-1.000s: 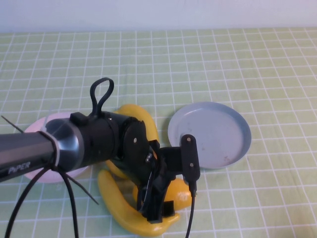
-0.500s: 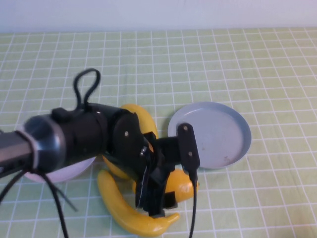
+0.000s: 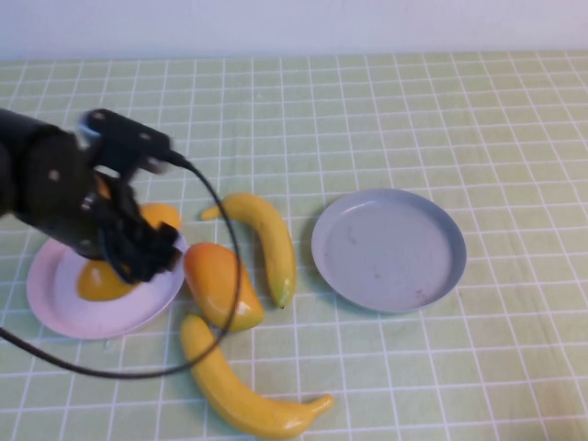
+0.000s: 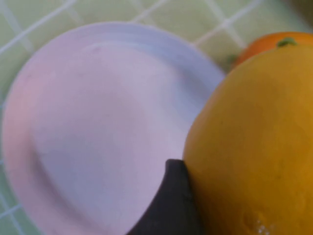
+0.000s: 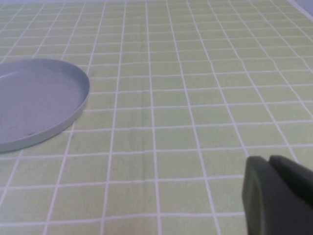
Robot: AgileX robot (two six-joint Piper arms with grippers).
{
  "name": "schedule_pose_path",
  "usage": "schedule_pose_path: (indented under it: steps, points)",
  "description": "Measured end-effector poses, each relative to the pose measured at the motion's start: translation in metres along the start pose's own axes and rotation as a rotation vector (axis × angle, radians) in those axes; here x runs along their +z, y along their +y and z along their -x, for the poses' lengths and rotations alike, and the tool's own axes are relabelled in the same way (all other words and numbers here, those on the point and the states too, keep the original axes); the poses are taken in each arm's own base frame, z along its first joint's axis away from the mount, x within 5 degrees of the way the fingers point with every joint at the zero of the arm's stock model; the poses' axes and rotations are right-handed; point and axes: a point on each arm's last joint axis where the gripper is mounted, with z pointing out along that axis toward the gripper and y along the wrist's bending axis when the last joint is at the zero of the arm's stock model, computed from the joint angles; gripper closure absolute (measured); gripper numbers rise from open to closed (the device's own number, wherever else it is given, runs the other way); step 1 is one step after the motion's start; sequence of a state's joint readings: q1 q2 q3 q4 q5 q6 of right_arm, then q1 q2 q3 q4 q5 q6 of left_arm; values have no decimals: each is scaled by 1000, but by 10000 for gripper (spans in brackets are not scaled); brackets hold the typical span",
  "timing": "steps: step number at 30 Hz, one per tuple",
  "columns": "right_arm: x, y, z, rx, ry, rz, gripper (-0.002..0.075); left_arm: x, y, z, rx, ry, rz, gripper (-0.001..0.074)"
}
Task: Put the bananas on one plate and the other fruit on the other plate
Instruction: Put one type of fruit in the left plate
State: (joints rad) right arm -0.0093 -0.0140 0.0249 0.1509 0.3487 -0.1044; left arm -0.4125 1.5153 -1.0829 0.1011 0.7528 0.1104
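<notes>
1. Bench [image 3: 514,138]: flat surface covered by a pale green cloth with a white grid. All positions below are given relative to the grey-blue plate.
2. Left arm: black, on the robot's left of the grey-blue plate, above the pink plate. Left pincer [image 3: 124,248]: clamped on a plump glossy orange-yellow mango [image 3: 103,278]; the left wrist view shows one dark finger [image 4: 171,205] pressed against this mango [image 4: 254,147], with the pink plate [image 4: 88,122] below.
3. Round shallow grey-blue plate with raised rim [image 3: 389,250]: flat on the bench, nothing on it. Its edge is also visible in the right wrist view [image 5: 39,103].
4. Round shallow pale pink plate [image 3: 64,308]: well to the robot's left of the grey-blue plate.
5. Long curved yellow plastic banana [image 3: 241,390]: on the bench, to the near left of the grey-blue plate.
6. Second yellow banana [image 3: 266,241]: on the bench, just left of the grey-blue plate.
7. Second orange-yellow mango [image 3: 219,285]: on the bench between the pink plate and the second banana.
8. Right pincer [image 5: 279,196]: over bare bench to the right of the grey-blue plate; closed, empty.
</notes>
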Motion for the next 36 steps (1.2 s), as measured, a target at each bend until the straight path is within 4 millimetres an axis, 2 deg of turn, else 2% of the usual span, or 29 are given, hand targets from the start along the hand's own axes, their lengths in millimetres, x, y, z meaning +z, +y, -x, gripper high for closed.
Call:
schedule_pose_path:
  steps: [2,5,10,18,21,25,31,33,36]
  points:
    - [0,0,0,0,0,0,741,3,26,-6,-94,9,40,181]
    - [0,0,0,0,0,0,741,12,52,-15,-182,47,70,181]
    - [0,0,0,0,0,0,741,34,68,-18,-232,115,75,181]
    - [0,0,0,0,0,0,742,58,80,2,-233,221,64,181]
    - [0,0,0,0,0,0,741,60,83,9,-258,224,67,136]
    - [0,0,0,0,0,0,742,58,88,17,-296,211,95,71]
    - [0,0,0,0,0,0,741,45,90,24,-347,242,88,69]
    - [0,0,0,0,0,0,742,40,85,28,-418,251,33,69]
    - [0,0,0,0,0,0,741,33,67,38,-480,265,-68,69]
